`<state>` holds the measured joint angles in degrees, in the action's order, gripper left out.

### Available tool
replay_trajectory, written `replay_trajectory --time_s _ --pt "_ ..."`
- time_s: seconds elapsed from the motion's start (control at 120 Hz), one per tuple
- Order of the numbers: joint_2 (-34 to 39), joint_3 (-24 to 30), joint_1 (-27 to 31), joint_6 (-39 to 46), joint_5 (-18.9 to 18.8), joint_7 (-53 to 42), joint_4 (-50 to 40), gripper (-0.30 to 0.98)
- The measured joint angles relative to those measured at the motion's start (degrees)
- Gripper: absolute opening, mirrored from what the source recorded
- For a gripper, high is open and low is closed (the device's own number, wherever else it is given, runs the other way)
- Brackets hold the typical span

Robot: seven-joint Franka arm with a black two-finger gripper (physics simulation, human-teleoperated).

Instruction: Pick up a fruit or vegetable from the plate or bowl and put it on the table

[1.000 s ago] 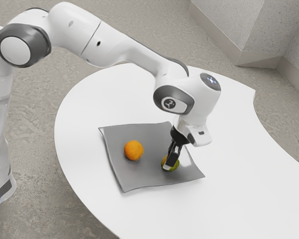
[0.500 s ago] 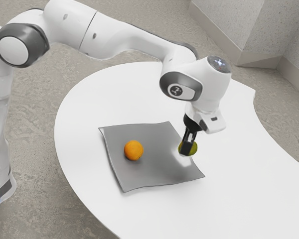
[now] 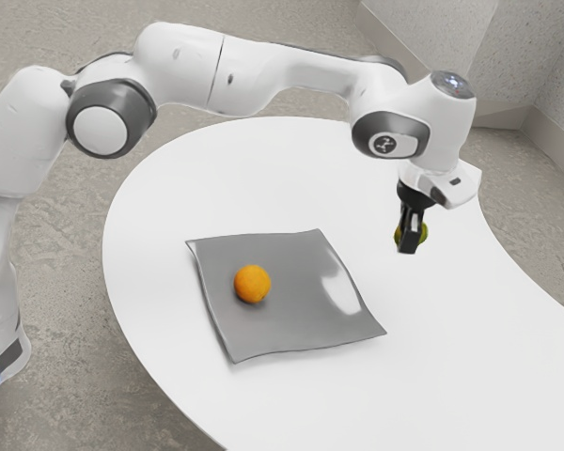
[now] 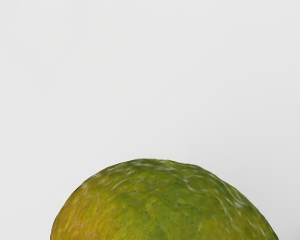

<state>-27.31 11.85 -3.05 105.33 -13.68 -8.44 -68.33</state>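
The hand [image 3: 409,248] grips a mottled green-and-yellow fruit [image 3: 423,233] between its fingers, holding it over the white surface [image 3: 451,329], clear of the grey, wavy-edged square plate [image 3: 273,329]. That plate lies apart from the hand, toward the exterior view's left and lower down in that view, with a bright sheen on the side nearer the hand, while an orange [image 3: 252,284] rests on its half farther from the hand
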Motion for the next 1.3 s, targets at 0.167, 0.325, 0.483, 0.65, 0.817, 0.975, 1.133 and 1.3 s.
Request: replay_trajectory --time_s 0.167,0.325,0.483,0.65,0.817,0.975,1.133,1.3 --pt "-5.73 0.04 -0.03 2.68 0.36 -1.08 5.86 0.22" --pt "-8.23 0.04 0.02 4.50 1.17 -2.11 8.38 0.31" --pt "-8.49 -0.07 0.07 5.32 2.89 -3.08 8.53 0.56" --pt "-8.48 -0.07 0.07 5.64 3.42 -3.86 8.47 0.65" --pt "-7.05 -0.07 0.07 2.75 4.80 -4.55 8.02 0.68" --pt "6.53 -0.97 1.51 -5.94 6.27 -4.63 -1.17 0.68" --pt "14.12 -6.37 2.72 -11.51 7.72 -4.04 -8.33 0.69" --pt "14.74 -7.27 3.78 -14.12 8.40 -3.57 -9.14 0.69"
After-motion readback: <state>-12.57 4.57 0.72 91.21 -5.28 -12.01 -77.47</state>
